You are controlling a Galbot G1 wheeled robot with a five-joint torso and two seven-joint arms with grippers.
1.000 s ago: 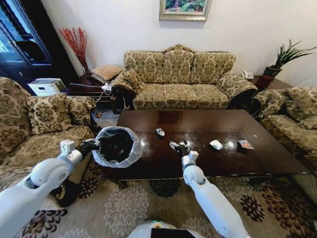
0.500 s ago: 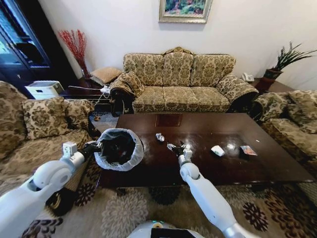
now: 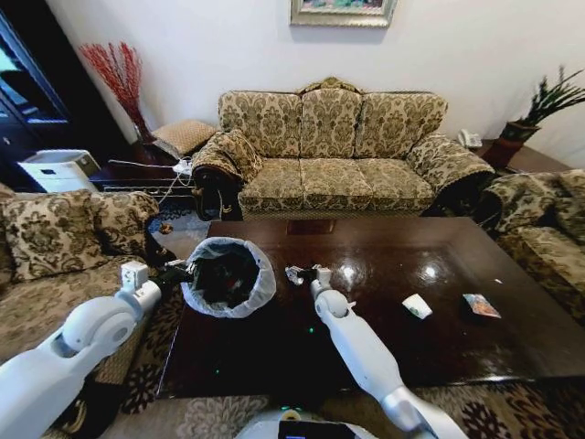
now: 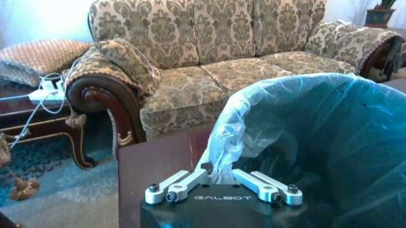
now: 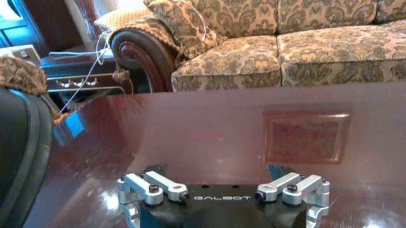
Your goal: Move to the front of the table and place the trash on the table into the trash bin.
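Note:
The dark reddish-brown table (image 3: pixel 384 352) spreads out in front of me. At its left end, the trash bin (image 3: pixel 228 274) with a whitish bag over its rim is held by my left gripper (image 3: pixel 175 272). In the left wrist view that gripper (image 4: pixel 212 169) is shut on the bin's bag rim (image 4: pixel 266 109). My right gripper (image 3: pixel 307 273) reaches over the table, open, just right of a small crumpled scrap (image 3: pixel 293 273) beside the bin. In the right wrist view its fingers (image 5: pixel 155 169) stand wide apart over bare wood. A white tissue (image 3: pixel 417 306) and a colourful wrapper (image 3: pixel 480 305) lie farther right.
A patterned sofa (image 3: pixel 329 155) stands behind the table, with armchairs at the left (image 3: pixel 55 238) and right (image 3: pixel 548 206). A dark side table (image 3: pixel 137 174) with cables is at the back left. The bin's dark side (image 5: pixel 19 152) is close beside the right gripper.
The camera has moved in closer to the table. My right gripper has reached forward and left, up beside the crumpled scrap. The left gripper still holds the bin.

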